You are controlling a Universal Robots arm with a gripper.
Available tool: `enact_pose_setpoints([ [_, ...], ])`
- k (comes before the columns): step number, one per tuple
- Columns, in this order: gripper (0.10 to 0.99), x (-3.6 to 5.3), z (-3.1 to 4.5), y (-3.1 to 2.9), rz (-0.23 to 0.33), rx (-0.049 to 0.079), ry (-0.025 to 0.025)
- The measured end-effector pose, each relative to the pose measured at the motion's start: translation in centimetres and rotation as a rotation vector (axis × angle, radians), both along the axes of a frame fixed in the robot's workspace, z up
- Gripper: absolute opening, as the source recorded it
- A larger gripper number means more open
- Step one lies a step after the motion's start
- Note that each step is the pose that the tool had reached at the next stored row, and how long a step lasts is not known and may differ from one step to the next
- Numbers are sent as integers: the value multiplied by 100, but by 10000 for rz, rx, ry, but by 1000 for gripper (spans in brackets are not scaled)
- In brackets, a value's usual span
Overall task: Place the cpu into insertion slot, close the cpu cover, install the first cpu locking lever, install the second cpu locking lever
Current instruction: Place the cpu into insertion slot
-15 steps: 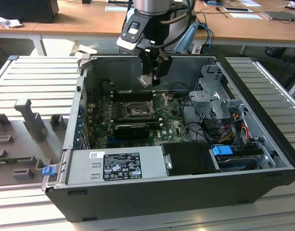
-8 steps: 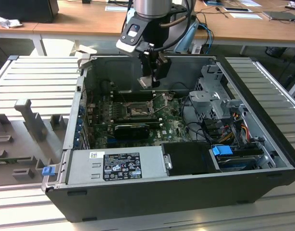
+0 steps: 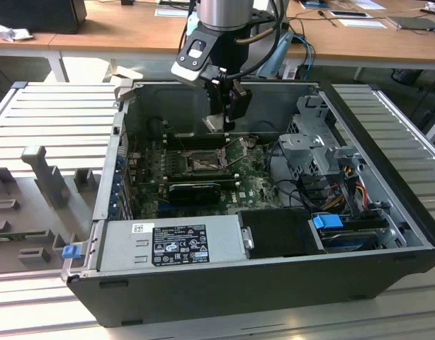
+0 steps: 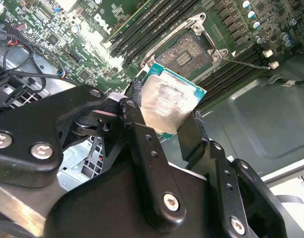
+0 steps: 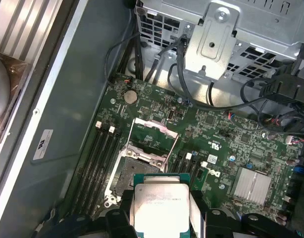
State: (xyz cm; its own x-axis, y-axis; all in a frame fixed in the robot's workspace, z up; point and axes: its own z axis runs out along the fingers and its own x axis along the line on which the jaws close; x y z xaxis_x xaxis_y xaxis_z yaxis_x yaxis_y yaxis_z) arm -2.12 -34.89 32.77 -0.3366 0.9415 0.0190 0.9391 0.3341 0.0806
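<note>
Bright, even room light leaves the computer case [image 3: 239, 290] interior shadowed, while the cpu [image 4: 167, 106] top shows glare.

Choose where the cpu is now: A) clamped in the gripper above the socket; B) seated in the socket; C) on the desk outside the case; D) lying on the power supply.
A: in the second wrist view the gripper clamps the cpu by its edges, the bare socket beyond it.

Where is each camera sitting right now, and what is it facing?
Exterior view: off the arm, looking down into the open computer case; arm and gripper show.
First wrist view: on the arm, facing the motherboard; fingers flank the cpu.
Second wrist view: on the arm, behind the fingers, facing the socket.
Both wrist views share the gripped cpu and socket.
</note>
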Motion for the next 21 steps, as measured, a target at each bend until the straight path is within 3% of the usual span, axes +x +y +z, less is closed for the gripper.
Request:
enact_pose_setpoints([
  [6, 529, 0, -49, 2, -433, -3, 14],
  [15, 529, 0, -113, 2, -2186, -11, 15],
  [21, 529, 0, -137, 2, -2625, -19, 14],
])
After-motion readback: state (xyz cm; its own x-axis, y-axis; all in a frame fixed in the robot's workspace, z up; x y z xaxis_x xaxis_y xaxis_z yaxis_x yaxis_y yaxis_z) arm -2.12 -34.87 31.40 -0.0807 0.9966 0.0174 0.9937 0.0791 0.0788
